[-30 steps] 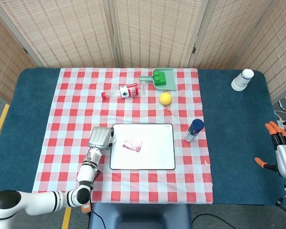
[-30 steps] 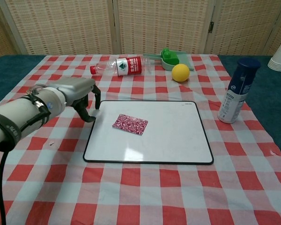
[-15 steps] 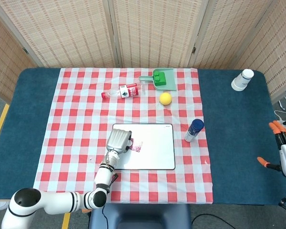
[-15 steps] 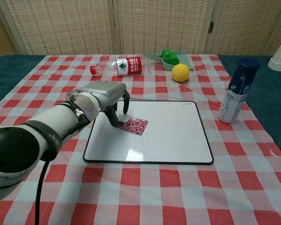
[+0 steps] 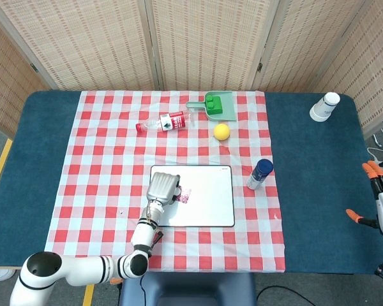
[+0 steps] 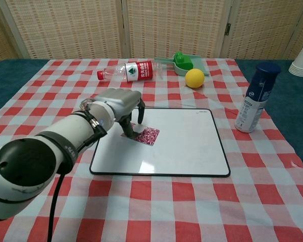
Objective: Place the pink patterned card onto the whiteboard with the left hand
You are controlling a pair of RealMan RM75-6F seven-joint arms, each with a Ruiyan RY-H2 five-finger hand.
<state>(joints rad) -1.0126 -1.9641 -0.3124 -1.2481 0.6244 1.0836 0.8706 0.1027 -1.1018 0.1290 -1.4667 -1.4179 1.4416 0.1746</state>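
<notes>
The pink patterned card point(image 6: 144, 134) lay flat on the white rectangular whiteboard point(image 6: 182, 146) at centre frame, in its upper left part. The silver left hand point(image 6: 122, 103) hovered over the card's left edge, fingers curled down with the fingertips point(image 6: 140, 130) touching it; a grip could not be told. At the far right edge, the orange-tipped right hand point(image 5: 382, 194) held nothing, fingers apart.
</notes>
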